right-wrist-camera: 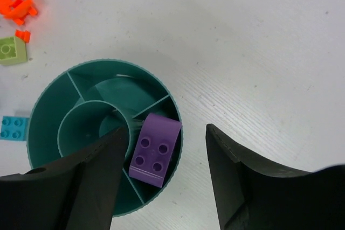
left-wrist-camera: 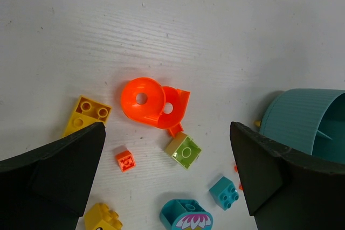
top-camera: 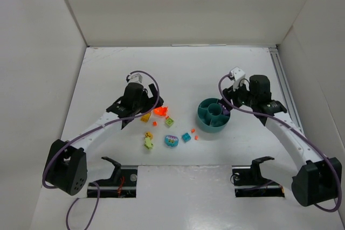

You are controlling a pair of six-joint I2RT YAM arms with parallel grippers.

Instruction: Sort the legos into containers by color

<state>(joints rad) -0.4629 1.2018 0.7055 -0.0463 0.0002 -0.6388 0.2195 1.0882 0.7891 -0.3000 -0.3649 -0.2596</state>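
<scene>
The round teal dish (top-camera: 206,118) sits right of centre. A purple brick (right-wrist-camera: 155,150) lies in one of its outer wedge sections. My right gripper (right-wrist-camera: 166,136) hangs open above that brick, with its jaws well apart and nothing held; in the top view it (top-camera: 229,107) is over the dish's right side. Loose legos lie left of the dish: an orange round piece (left-wrist-camera: 145,100), a yellow brick (left-wrist-camera: 86,114), a small orange brick (left-wrist-camera: 125,160), a lime brick (left-wrist-camera: 184,150) and a teal brick (left-wrist-camera: 224,192). My left gripper (left-wrist-camera: 167,149) is open and empty above them.
A teal piece with a flower print (left-wrist-camera: 186,216) and another yellow brick (left-wrist-camera: 102,219) lie near the bottom of the left wrist view. Tiny orange bits (top-camera: 193,131) lie close to the dish. White walls enclose the table on three sides.
</scene>
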